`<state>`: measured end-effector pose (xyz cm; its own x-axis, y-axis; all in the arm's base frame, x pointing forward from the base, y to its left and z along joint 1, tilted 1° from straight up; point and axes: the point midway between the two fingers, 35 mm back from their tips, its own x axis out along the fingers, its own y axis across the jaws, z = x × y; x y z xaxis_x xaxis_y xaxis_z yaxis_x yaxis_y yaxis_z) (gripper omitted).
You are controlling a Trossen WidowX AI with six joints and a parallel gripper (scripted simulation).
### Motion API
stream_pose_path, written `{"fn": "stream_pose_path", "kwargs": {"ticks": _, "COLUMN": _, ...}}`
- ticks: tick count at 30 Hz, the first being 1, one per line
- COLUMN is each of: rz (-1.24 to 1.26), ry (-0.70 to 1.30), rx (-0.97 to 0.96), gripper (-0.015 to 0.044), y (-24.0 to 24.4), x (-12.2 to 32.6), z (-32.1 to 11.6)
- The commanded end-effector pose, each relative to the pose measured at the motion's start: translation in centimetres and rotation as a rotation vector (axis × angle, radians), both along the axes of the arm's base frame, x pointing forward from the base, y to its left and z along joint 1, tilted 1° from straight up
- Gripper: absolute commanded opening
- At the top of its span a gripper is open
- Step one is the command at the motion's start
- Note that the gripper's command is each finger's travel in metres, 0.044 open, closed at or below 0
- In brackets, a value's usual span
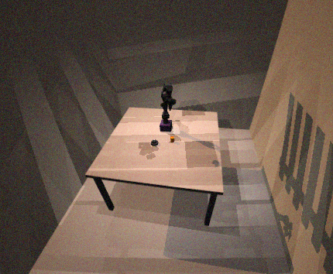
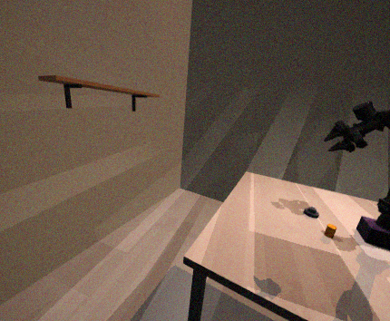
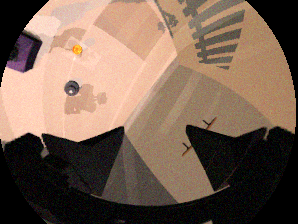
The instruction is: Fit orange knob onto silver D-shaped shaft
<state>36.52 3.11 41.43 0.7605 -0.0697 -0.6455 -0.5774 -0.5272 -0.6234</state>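
The orange knob (image 1: 172,139) (image 2: 330,230) (image 3: 77,49) stands on the table between the arm's base and the table's middle. Its hole is hidden. The dark round pedestal (image 1: 154,143) (image 2: 311,212) (image 3: 72,88) stands on the table a short way from the knob. The shaft shows only as a small light spot at its centre in the wrist view; its flat side is too small to tell. My gripper (image 2: 327,144) (image 3: 156,129) is open and empty, high above the table and away from both knob and pedestal.
The wooden table (image 1: 166,160) (image 2: 235,219) carries the arm's purple base (image 1: 166,125) (image 2: 380,234) (image 3: 31,52) near its back edge. A wall shelf (image 2: 99,86) is off beyond the table. Shadows of the arm fall across the table.
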Motion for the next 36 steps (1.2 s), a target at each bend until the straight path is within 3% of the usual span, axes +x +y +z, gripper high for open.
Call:
{"fn": "stream_pose_path", "kwargs": {"ticks": 1, "rz": 0.000, "ry": 0.000, "rx": 0.000, "gripper": 0.0426, "y": 0.0, "x": 0.0, "z": 0.0}}
{"fn": "stream_pose_path", "kwargs": {"ticks": 4, "rz": -0.083, "ry": 0.032, "rx": 0.106, "gripper": 0.0440, "y": 0.3, "x": 0.4, "z": -1.6}}
{"fn": "stream_pose_path", "kwargs": {"ticks": 14, "rz": -0.775, "ry": 0.248, "rx": 0.718, "gripper": 0.0440, "y": 2.1, "x": 0.6, "z": -13.6}}
{"fn": "stream_pose_path", "kwargs": {"ticks": 36, "rz": -1.917, "ry": 0.318, "rx": 1.151, "gripper": 0.0440, "y": 3.6, "x": -5.4, "z": -28.4}}
